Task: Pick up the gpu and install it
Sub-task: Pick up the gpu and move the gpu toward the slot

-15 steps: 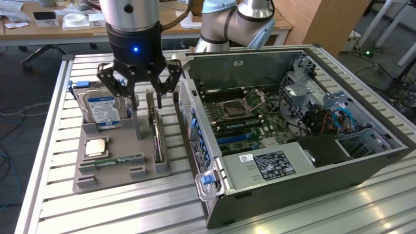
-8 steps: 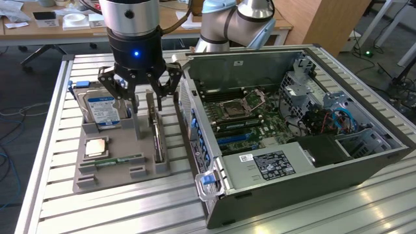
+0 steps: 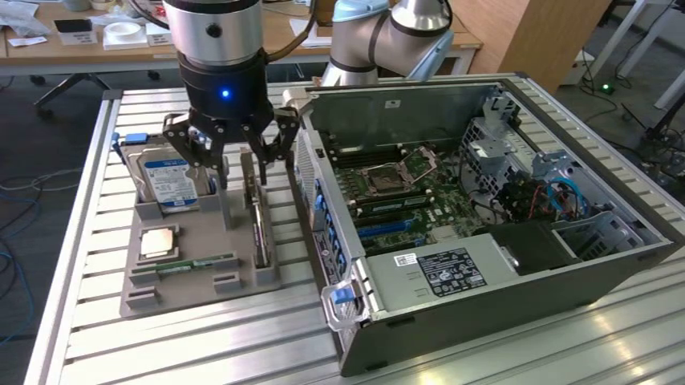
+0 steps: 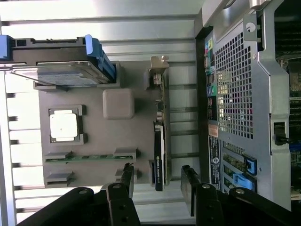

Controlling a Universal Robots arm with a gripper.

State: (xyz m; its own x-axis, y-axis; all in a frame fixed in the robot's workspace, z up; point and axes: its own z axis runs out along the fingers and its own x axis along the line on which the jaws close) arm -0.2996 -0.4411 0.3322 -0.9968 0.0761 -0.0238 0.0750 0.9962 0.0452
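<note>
The gpu (image 3: 259,224) stands on its long edge in a slot of the grey holder tray (image 3: 204,281), next to the computer case. In the wrist view the gpu (image 4: 160,141) shows as a thin dark card with its silver bracket at one end. My gripper (image 3: 237,164) hangs above the tray, over the card's body, open and holding nothing. In the wrist view, the gripper (image 4: 157,186) has one black finger (image 4: 126,179) on each side of the card's line.
A silver hard drive (image 3: 172,180) with a blue-white label stands in the tray beside the gpu. A CPU (image 3: 159,241) and a RAM stick (image 3: 198,263) lie nearer the front. The open computer case (image 3: 599,277), motherboard (image 3: 396,192) exposed, lies at the exterior view's right.
</note>
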